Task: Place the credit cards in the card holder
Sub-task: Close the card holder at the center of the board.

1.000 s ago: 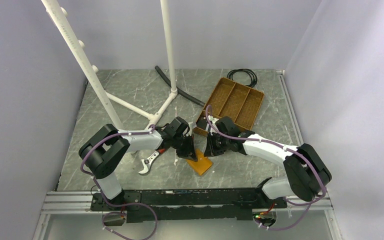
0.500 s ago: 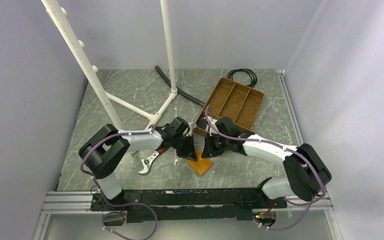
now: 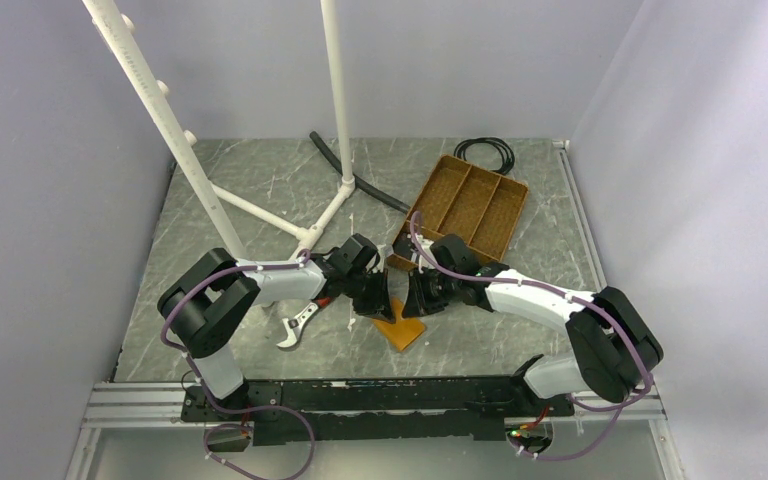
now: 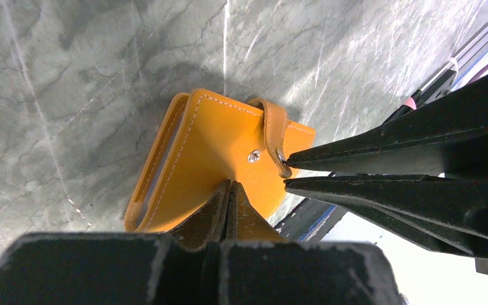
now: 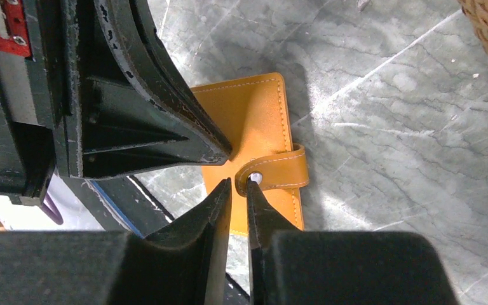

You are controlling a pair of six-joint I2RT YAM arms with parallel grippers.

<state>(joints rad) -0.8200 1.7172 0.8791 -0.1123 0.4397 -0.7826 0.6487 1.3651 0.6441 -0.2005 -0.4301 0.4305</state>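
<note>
We see the card holder (image 3: 401, 331) lying on the counter (image 3: 260, 190) near its front edge, left pincer (image 4: 229, 188) closed with tips against it, right pincer (image 5: 236, 185) slightly parted at its snap strap (image 5: 281, 171).

Place: robot lab booth.
Walls: plain lavender panels (image 3: 50, 200), three sides.
Bench: marbled tabletop (image 3: 260, 180), metal rail (image 3: 130, 405) in front.
Fixtures: left arm (image 3: 270, 282), right arm (image 3: 535, 295), white pipe frame (image 3: 338, 100).

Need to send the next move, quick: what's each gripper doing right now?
Left gripper: shut, tips on the card holder; a pinch cannot be told.
Right gripper: narrowly open, tips at its snap strap, the strap's end between them.
</note>
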